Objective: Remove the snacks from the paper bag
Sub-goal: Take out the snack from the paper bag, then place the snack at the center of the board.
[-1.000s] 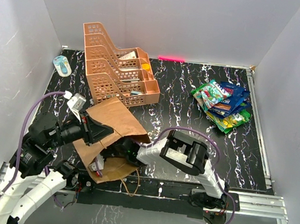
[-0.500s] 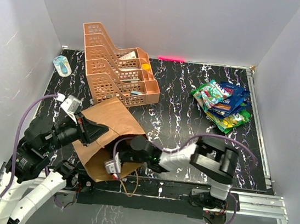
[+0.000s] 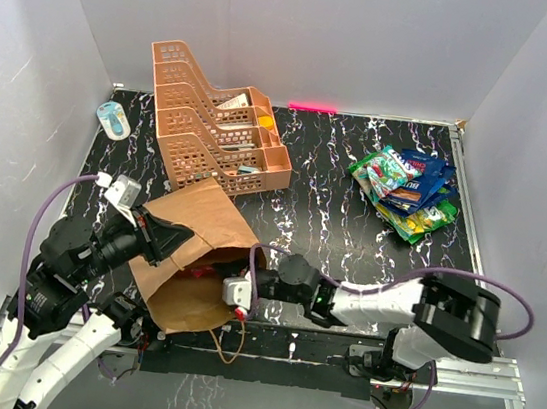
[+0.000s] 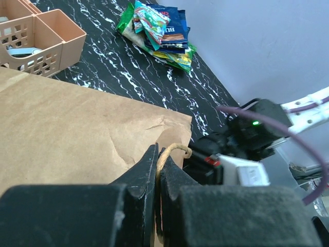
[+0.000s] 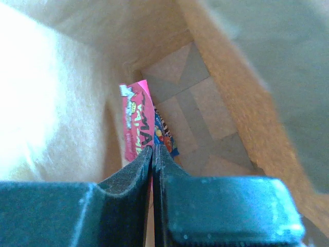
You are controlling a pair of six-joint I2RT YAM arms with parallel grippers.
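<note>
Brown kraft, creased and lying on its side at the near left of the table (image 3: 323, 211): the paper bag (image 3: 201, 217) has its mouth facing the right arm. The left fingers (image 4: 158, 154) are shut tight on the bag's top edge, with the twine handle (image 4: 173, 150) pinched between them, holding the mouth up and open.

The right fingers (image 5: 152, 150) reach inside the bag and are closed together on the near edge of a pink packet (image 5: 134, 121). This packet stands on edge against the bag's side wall, and a darker wrapper (image 5: 165, 135) lies just beside it, deeper in. How firm the pinch is cannot be told from the wrist view.

A pile of snacks (image 3: 408, 190) already lies at the far right of the table, well apart from the bag, so the unpacking looks well under way. The step in hand is pulling out one of the last packets.

The next move calls for a straight pull back out through the mouth, keeping the packet from snagging on the paper. The left arm should keep the rim lifted meanwhile. After that comes a carry across to the pile and a release there. The darker wrapper remains to be fetched.
</note>
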